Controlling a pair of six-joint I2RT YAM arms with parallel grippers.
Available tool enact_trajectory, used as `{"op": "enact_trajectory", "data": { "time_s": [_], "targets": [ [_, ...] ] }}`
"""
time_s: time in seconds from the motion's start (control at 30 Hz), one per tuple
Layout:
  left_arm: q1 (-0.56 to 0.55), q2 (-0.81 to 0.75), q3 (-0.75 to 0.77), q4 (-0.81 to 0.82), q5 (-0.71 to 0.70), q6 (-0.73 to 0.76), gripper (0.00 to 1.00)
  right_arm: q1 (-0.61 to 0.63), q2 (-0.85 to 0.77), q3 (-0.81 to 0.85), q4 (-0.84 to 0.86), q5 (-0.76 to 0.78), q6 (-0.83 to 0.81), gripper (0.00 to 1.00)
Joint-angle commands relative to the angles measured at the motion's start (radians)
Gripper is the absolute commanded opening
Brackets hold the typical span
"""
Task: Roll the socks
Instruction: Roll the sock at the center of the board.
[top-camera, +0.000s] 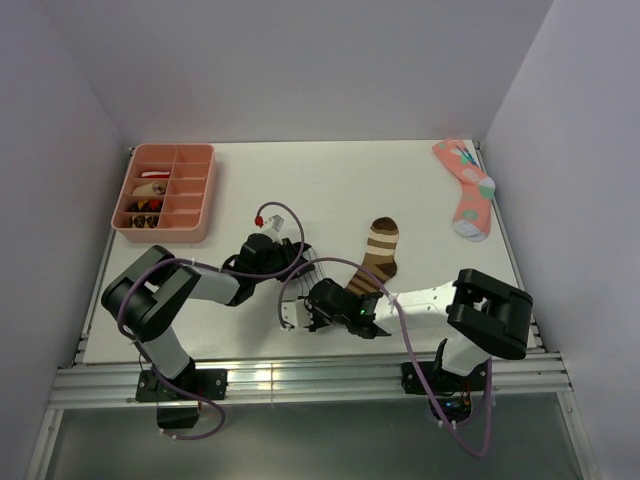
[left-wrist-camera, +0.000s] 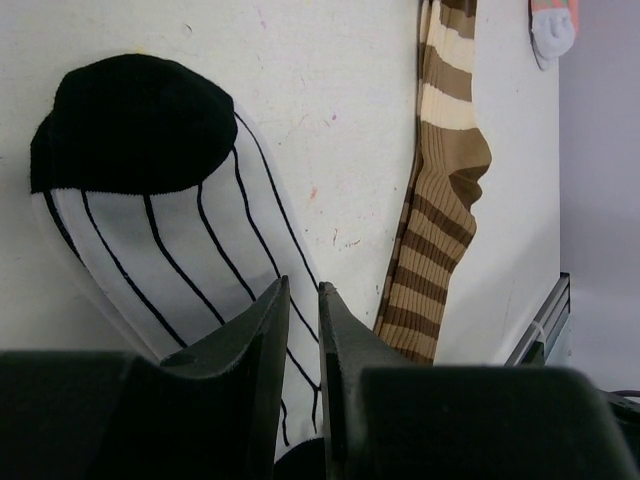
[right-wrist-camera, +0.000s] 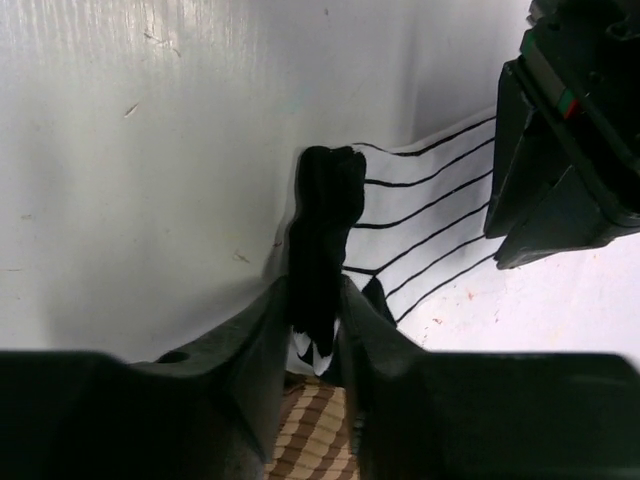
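Observation:
The small white sock with thin black stripes lies on the table with its black toe away from the left wrist camera. My left gripper is over its middle, jaws nearly together, with the sock flat beneath the narrow gap. My right gripper is closing on the sock's black cuff, bunched at the table. The striped body runs from there under the left gripper. The brown-and-tan striped sock lies flat just right of both grippers; its end shows under my right fingers.
A pink compartment tray with small items stands at the back left. A pink sock with coloured dots lies at the back right corner. Both arms meet near the table's front middle, cables looping over them.

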Motion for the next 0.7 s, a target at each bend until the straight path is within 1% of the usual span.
{"op": "enact_trajectory", "data": {
  "time_s": [0.0,0.07,0.1,0.2,0.27,0.37,0.43,0.47,0.5,0.57,0.6,0.67],
  "targets": [
    [0.005,0.006,0.022,0.02,0.018,0.003,0.24,0.01,-0.019,-0.015,0.054,0.029,-0.004,0.31],
    [0.005,0.004,0.022,0.02,0.017,0.002,0.24,0.01,-0.025,-0.019,0.057,0.032,0.001,0.27],
    [0.005,0.007,0.02,0.02,0.017,0.003,0.24,0.01,-0.027,-0.019,0.059,0.034,0.002,0.23],
    [0.007,0.009,0.019,0.02,0.017,0.002,0.23,0.009,-0.032,-0.015,0.056,0.029,0.008,0.18],
    [0.007,0.009,0.016,0.018,0.014,0.003,0.23,0.007,-0.041,-0.004,0.041,0.001,0.022,0.17],
    [0.007,0.007,0.013,0.015,0.011,0.01,0.22,-0.023,-0.056,0.05,-0.041,-0.081,0.06,0.14],
    [0.007,0.001,0.007,0.014,0.012,0.02,0.2,-0.049,-0.061,0.106,-0.125,-0.132,0.093,0.13],
    [0.007,0.0,0.002,0.014,0.009,0.022,0.19,-0.08,-0.056,0.131,-0.159,-0.196,0.105,0.12],
    [0.007,-0.006,0.0,0.012,0.006,0.031,0.18,-0.095,-0.055,0.184,-0.224,-0.228,0.117,0.12],
    [0.007,-0.014,-0.007,0.011,0.004,0.043,0.17,-0.153,-0.026,0.246,-0.3,-0.326,0.149,0.11],
    [0.007,-0.022,-0.01,0.011,0.001,0.048,0.17,-0.17,-0.012,0.308,-0.37,-0.362,0.157,0.11],
    [0.005,-0.034,-0.025,0.02,-0.003,0.051,0.16,-0.207,0.043,0.37,-0.439,-0.416,0.174,0.11]
  ]
}}
